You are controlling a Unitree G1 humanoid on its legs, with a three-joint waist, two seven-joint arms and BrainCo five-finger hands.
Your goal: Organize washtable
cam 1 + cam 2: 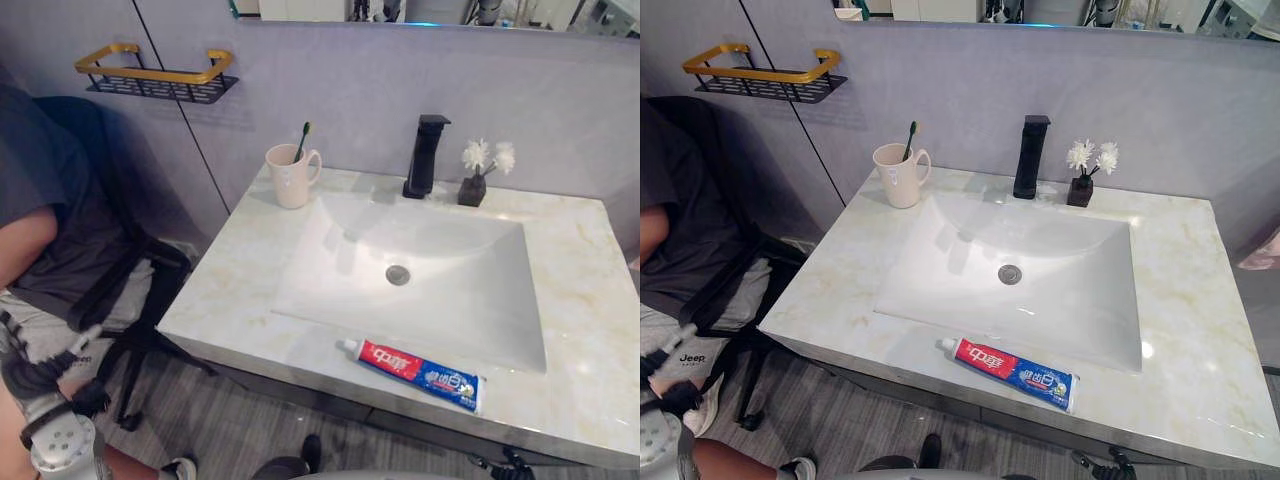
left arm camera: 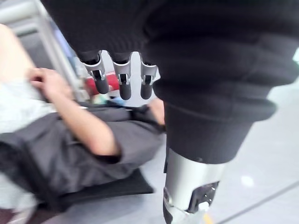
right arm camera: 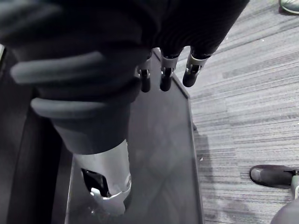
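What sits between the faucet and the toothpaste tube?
Between the black faucet and the toothpaste tube is just the white sink basin, its drain about on that line. Seen in both eye views.

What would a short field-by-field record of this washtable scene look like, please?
toothpaste tube: lying flat on the counter in front of the basin, cap toward the robot's left
cup: upright at the basin's back left corner, toothbrush standing in it
faucet: black, behind the basin
flower vase: just right of the faucet
wall shelf: on the wall left of the cup
left hand: fingers relaxed, holding nothing, near a seated person
right hand: fingers relaxed, holding nothing, floor beyond
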